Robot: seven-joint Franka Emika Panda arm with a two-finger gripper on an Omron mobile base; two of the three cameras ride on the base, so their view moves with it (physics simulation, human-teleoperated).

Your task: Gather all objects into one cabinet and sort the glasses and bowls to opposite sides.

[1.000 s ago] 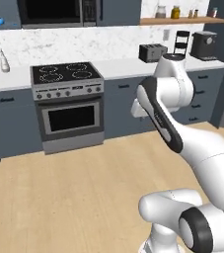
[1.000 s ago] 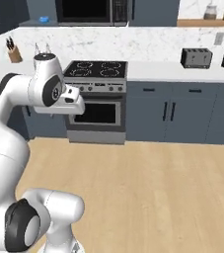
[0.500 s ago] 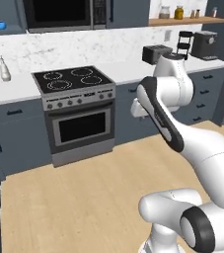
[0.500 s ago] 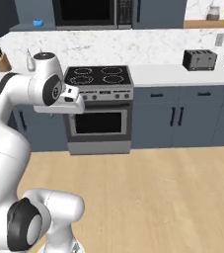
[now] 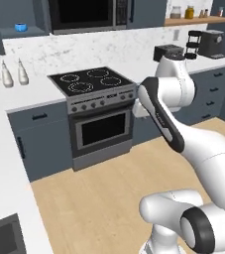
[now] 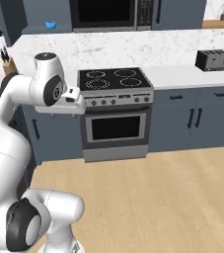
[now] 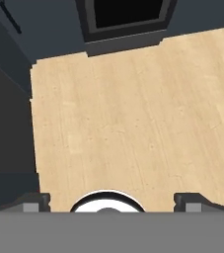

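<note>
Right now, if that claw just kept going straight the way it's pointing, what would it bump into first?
The gripper stands open and empty, pointing down at the wooden floor in front of the oven. Nothing lies between, so it would likely meet bare floor first.

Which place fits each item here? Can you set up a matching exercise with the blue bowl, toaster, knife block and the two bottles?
Things:
1. small blue bowl
2. toaster
3. knife block
4. two bottles

Places:
A. counter to the right of the stove
B. open shelf to the left of the microwave
C. counter left of the stove, left base view
D. counter at the far left edge, right base view

Pairs: 1-B, 2-A, 3-D, 4-C
</note>
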